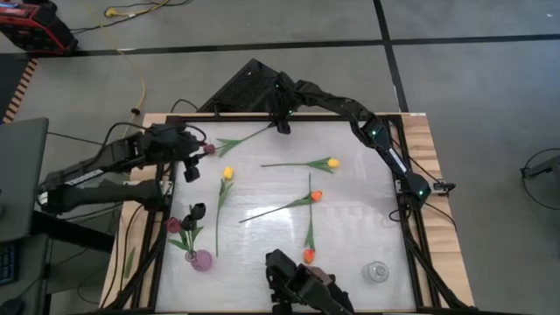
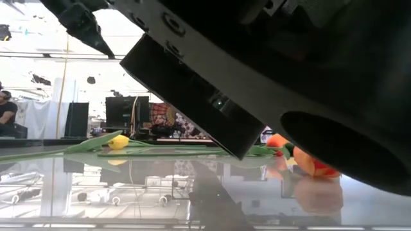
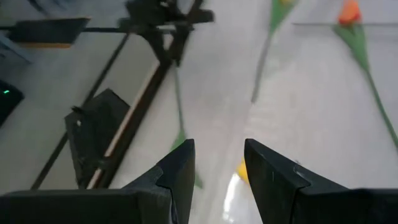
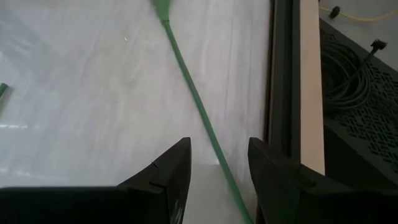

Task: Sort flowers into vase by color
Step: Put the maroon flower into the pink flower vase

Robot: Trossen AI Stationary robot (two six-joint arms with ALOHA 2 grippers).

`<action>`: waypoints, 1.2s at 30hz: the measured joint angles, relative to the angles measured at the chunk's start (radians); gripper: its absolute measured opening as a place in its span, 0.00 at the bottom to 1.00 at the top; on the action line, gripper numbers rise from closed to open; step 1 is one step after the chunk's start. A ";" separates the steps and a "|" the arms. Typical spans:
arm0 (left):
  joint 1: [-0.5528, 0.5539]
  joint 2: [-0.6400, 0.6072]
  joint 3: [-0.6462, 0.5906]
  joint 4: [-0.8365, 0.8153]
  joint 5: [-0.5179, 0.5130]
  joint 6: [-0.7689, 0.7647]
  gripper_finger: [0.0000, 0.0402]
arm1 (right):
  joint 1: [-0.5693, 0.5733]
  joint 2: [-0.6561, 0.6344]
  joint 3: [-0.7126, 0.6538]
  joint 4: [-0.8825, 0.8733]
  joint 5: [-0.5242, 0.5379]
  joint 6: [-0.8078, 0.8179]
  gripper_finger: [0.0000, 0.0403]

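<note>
Three dark tulips [image 1: 193, 213] stand in the pink vase [image 1: 202, 259]; clear vase [image 1: 376, 272] unfilled; both tools open, holding nothing.

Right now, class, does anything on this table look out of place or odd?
Yes: the clear vase near the table's right front corner holds nothing, while the pink vase at left front already has dark flowers. Yellow tulips and orange tulips lie scattered flat, unsorted.

Table top [image 1: 350, 197] glossy, pale, reflective; side rail [image 1: 433, 175] bare wood; gripper fingers [image 4: 168, 180] matt black, probably plastic.
</note>
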 joint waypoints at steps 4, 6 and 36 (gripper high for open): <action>0.040 -0.019 -0.104 0.169 0.031 -0.022 0.32 | 0.002 0.000 0.000 0.000 0.021 -0.001 0.46; 0.057 -0.015 -0.164 0.256 0.033 -0.029 0.32 | 0.007 -0.001 0.000 0.000 0.056 -0.001 0.46; 0.339 0.798 -0.086 1.015 0.375 -0.136 0.32 | 0.002 -0.204 0.059 -0.475 -0.018 0.176 0.44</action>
